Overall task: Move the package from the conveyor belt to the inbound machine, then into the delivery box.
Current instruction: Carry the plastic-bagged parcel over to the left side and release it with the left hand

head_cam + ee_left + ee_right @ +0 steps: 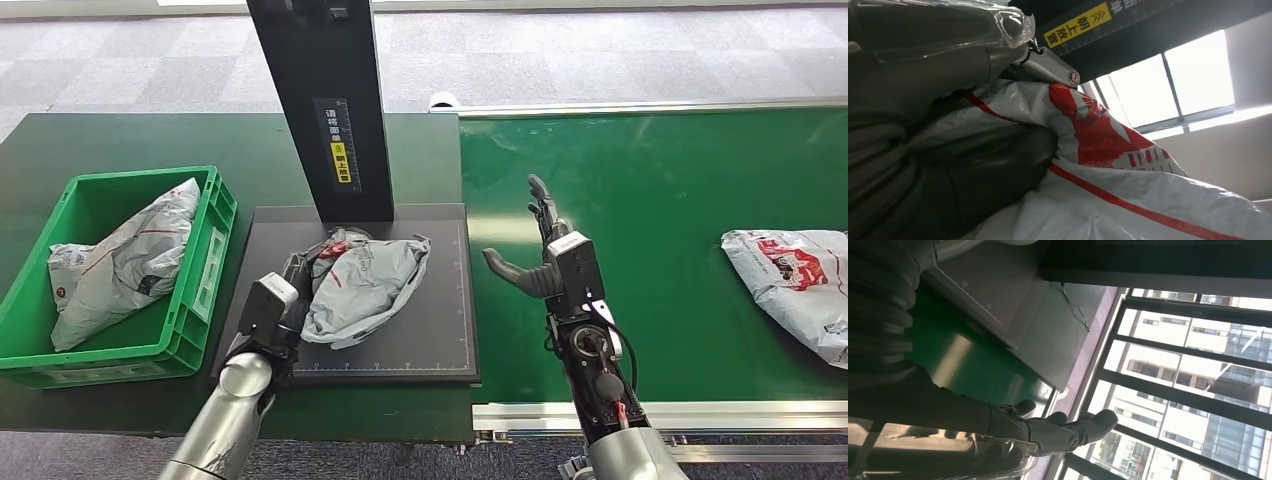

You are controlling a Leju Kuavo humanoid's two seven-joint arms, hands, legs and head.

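A grey plastic package (365, 280) with red print is held crumpled above the black platform (440, 330) of the inbound machine, below its dark column (325, 100). My left hand (285, 300) grips the package at its left end. In the left wrist view the dark fingers (988, 170) press into the grey and red package (1128, 190). My right hand (545, 255) hovers open over the green conveyor belt (660, 200), just right of the platform, holding nothing. The right wrist view has that hand (1048, 430) with spread fingers beside the platform (998, 300).
A green delivery box (205, 290) stands left of the platform with a grey package (125, 265) in it. Another grey and red package (795, 280) lies on the belt at the far right. The belt's metal front rail (700, 415) runs along the near edge.
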